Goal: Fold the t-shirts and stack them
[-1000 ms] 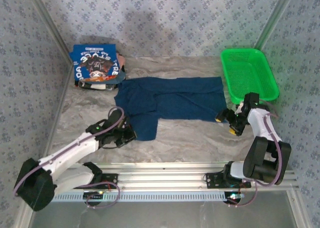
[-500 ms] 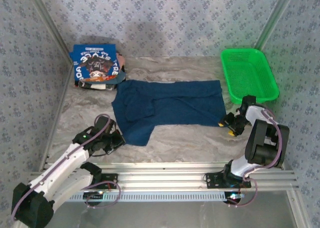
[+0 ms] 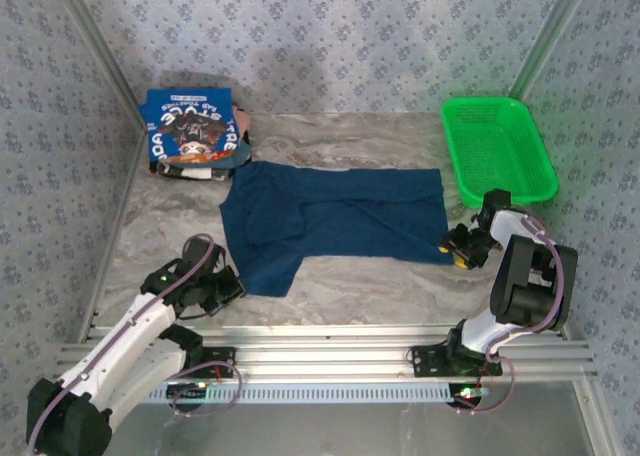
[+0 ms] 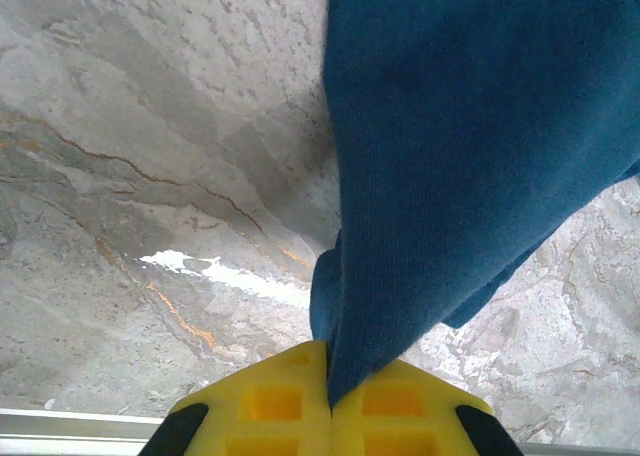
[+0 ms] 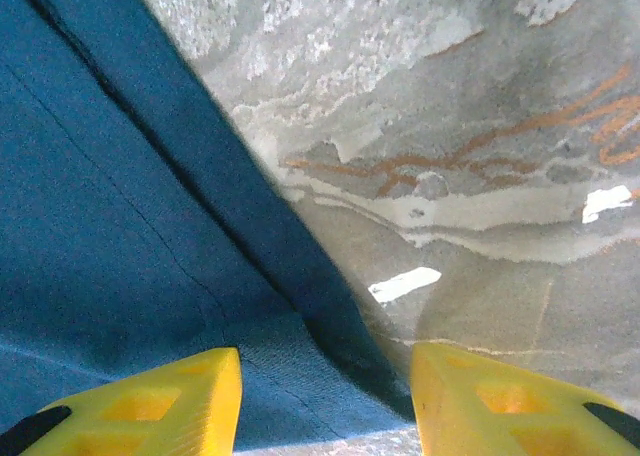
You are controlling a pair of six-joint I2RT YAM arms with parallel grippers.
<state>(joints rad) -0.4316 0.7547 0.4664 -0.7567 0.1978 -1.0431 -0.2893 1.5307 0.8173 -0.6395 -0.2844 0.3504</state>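
A dark navy t-shirt (image 3: 335, 216) lies spread across the middle of the marble table, its print hidden. My left gripper (image 3: 228, 284) is shut on the shirt's near-left corner, and the left wrist view shows the navy cloth (image 4: 470, 156) pinched between the yellow fingers (image 4: 270, 401). My right gripper (image 3: 458, 246) stands open at the shirt's near-right corner; in the right wrist view the cloth's edge (image 5: 130, 246) lies between the spread yellow fingertips (image 5: 170, 396). A folded brighter blue t-shirt (image 3: 192, 128) with white lettering rests at the back left.
A green mesh basket (image 3: 498, 148) sits at the back right, close behind my right arm. Patterned walls close in the table on three sides. A metal rail (image 3: 330, 361) runs along the near edge.
My left gripper has drawn the shirt's near-left corner back towards the near-left edge, stretching the cloth. The right gripper has settled at the near-right corner.
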